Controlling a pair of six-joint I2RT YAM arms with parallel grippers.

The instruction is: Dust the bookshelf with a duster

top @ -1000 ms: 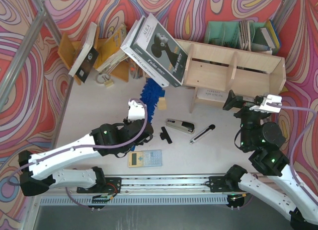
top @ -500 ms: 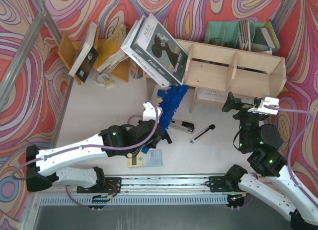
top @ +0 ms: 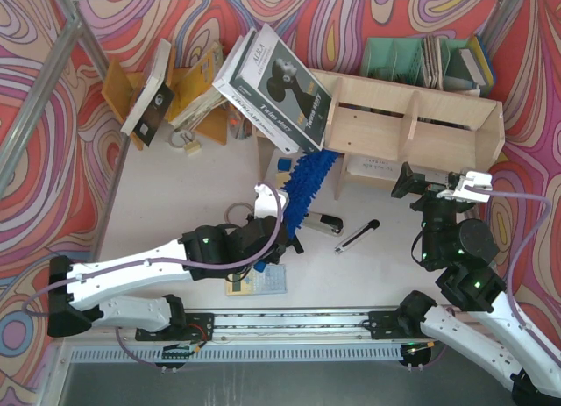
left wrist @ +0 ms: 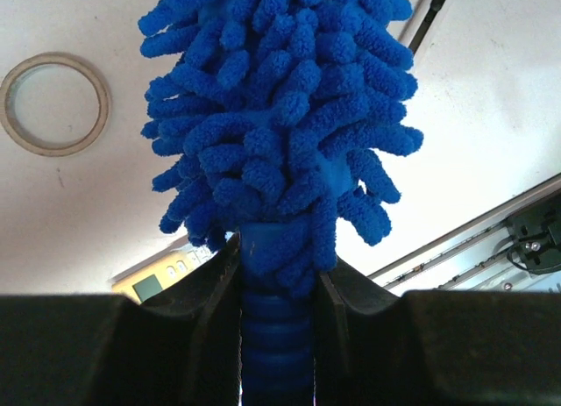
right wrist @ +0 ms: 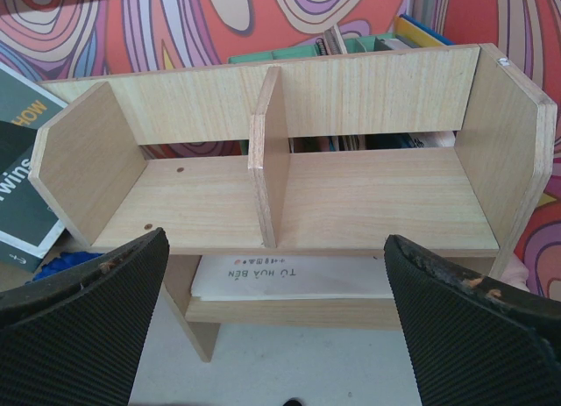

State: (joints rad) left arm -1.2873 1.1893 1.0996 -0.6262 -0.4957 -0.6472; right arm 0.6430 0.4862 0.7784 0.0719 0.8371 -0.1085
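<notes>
From above, the pale plywood bookshelf (top: 412,130) stands against the patterned back wall, with glossy books (top: 273,89) leaning on its left end. The fluffy blue duster (top: 308,180) slants up to that left end, its handle pinched in the left gripper (top: 280,224). The right gripper (top: 438,185) sits before the bookshelf's right half. At the left wrist, black jaws clamp the duster's ribbed handle (left wrist: 279,353) below shaggy microfibre noodles. At the right wrist, ribbed rubber pads (right wrist: 88,292) stand spread wide, facing the bookshelf's upright divider (right wrist: 267,174).
</notes>
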